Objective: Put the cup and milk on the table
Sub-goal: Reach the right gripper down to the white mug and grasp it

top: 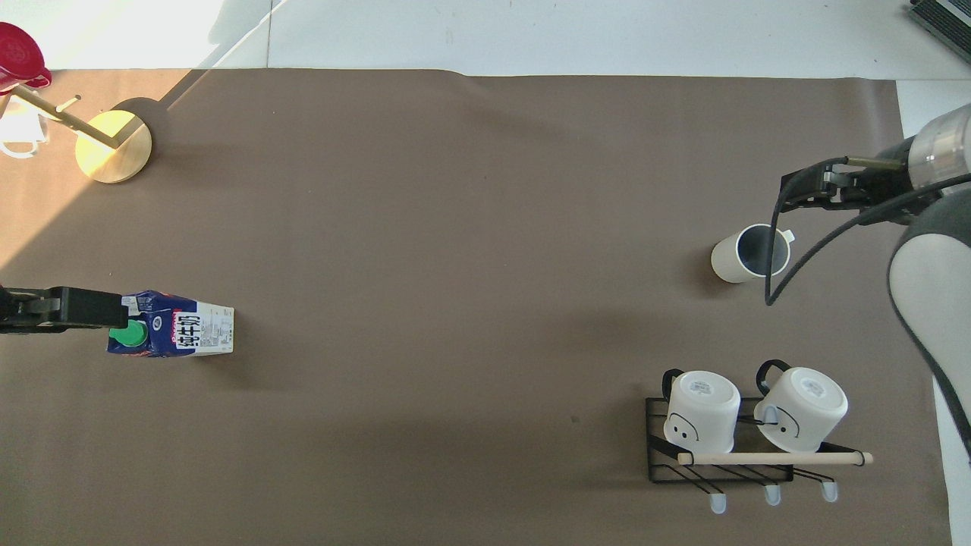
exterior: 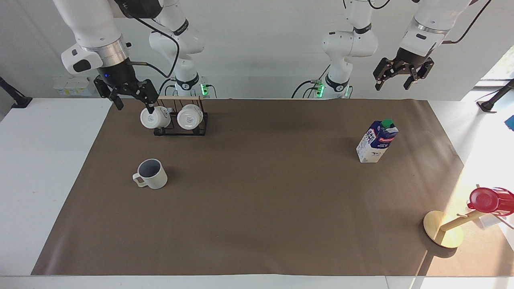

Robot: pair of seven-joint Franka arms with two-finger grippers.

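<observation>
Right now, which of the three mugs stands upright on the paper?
The cream cup with the grey-blue inside, mouth up; the two white mugs hang tipped on the black rack.

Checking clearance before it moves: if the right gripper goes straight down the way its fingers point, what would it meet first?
Probably bare brown paper on the table, beside the cup; the right gripper seems offset from it, though depth is unclear.

Cup [exterior: 151, 174]: matte cream-white outside, grey-blue inside. Milk [exterior: 376, 141]: white lower half, dark-blue upper half, red label band, green cap. Table [exterior: 48, 160]: white, overlaid with a brown paper sheet [exterior: 261, 200]. Rack [exterior: 180, 124]: black wire, pale wooden bar, carrying two glossy white mugs [exterior: 190, 117]. Stand [exterior: 443, 235] at the corner: yellow wood, red item on top.
</observation>
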